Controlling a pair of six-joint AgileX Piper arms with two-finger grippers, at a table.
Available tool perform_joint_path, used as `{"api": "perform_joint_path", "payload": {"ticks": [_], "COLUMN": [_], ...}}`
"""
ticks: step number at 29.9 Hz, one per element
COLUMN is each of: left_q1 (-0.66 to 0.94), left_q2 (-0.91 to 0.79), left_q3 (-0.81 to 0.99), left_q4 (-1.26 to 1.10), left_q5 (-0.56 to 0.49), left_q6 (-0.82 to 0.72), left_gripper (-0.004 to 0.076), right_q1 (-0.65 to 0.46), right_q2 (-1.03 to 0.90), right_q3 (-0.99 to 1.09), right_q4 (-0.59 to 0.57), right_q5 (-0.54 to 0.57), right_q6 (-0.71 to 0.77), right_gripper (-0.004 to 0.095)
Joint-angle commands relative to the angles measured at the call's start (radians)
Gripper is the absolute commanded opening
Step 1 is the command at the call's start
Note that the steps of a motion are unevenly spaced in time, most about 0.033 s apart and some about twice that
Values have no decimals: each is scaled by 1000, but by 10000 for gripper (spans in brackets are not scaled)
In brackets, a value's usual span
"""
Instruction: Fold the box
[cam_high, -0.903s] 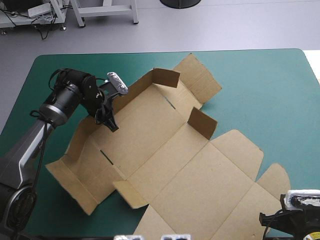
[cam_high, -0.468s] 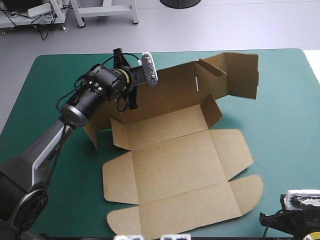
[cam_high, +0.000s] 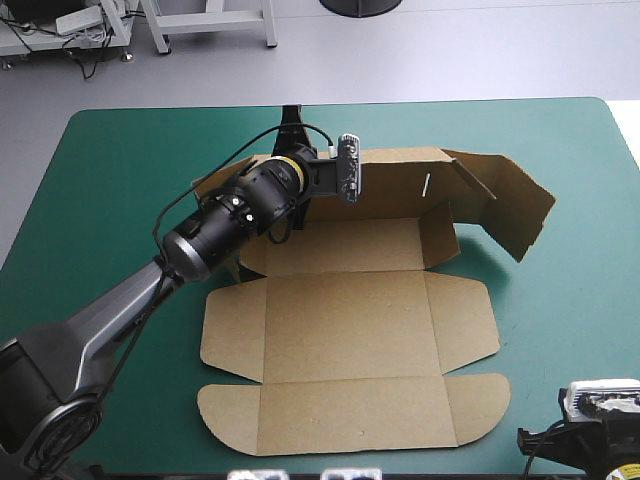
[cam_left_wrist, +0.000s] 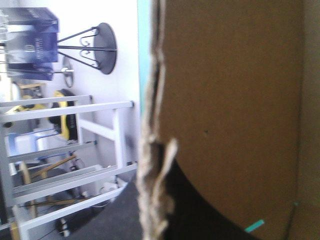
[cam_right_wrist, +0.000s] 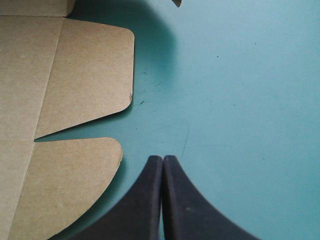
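The left claw (cam_left_wrist: 161, 190) is pinching the top edge of the raised back wall of the brown cardboard box (cam_high: 350, 330). One black finger (cam_left_wrist: 195, 220) lies flat against the board. The rest of the box is spread out flat on the table, below this claw and toward the near edge. A bent end flap (cam_high: 505, 205) sticks out well to one side of it.

The right claw (cam_right_wrist: 162, 162) is pressed together with nothing in it, over the teal-green table cover (cam_right_wrist: 240, 100). Two rounded box flaps (cam_right_wrist: 85, 70) lie just beside it, not touching.
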Motion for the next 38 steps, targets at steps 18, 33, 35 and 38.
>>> {"api": "perform_joint_path", "payload": {"ticks": [18, 33, 35, 38], "left_q1": [-109, -109, -109, -109], "left_q2": [-65, -65, -65, -65], "left_q3": [407, 409, 409, 409], "left_q4": [956, 955, 957, 981], "left_q5": [-71, -30, -34, -34], "left_q6": [-923, -976, -976, -994], "left_gripper": [-9, -9, -9, -9], "right_q1": [-1, -1, -1, -1], "right_q2": [634, 1545, 1674, 1854], "right_q3": [-562, -1507, -1634, -1855], "right_q4": [176, 525, 581, 629], "right_q5": [-275, -36, 29, 137], "right_q6": [-28, -138, -138, -99], "right_gripper": [-20, -20, -18, -18]}}
